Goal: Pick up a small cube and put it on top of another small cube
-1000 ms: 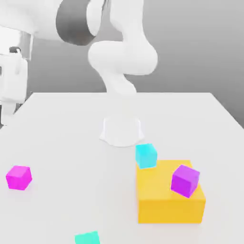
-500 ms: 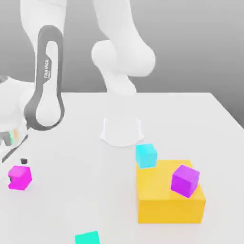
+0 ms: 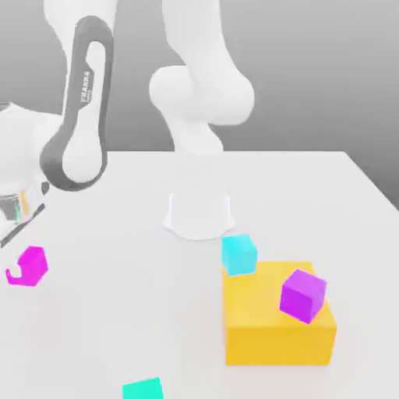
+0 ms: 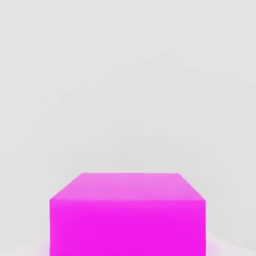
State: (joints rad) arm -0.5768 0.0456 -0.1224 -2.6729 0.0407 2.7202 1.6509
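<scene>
1. On the white worktop [image 3: 109,312], near the exterior view's left edge, sits the small magenta cube [image 3: 30,266].
2. Close against that cube, the arm's white hand [image 3: 19,167] reaches down from the upper left; the fingers themselves are hard to make out there, but they are closed on the magenta cube, holding it.
3. From the hand view, the magenta cube [image 4: 128,215] appears very close, its top face and one side face showing against the pale worktop [image 4: 128,75].
4. Well apart from it, toward the exterior view's right, the small sky-blue cube [image 3: 238,254] rests on top of the big yellow block [image 3: 265,327], at its far left corner.
5. Atop the yellow block sits a darker purple cube [image 3: 302,294], turned at an angle, toward the block's right side.
6. At the lower edge of the exterior view, a teal cube [image 3: 143,388] is partly cut off by the frame.
7. Behind the sky-blue cube stands the arm's round white base [image 3: 199,214], with the arm's white links rising above it and a grey-banded link [image 3: 82,117] swinging toward the left.
</scene>
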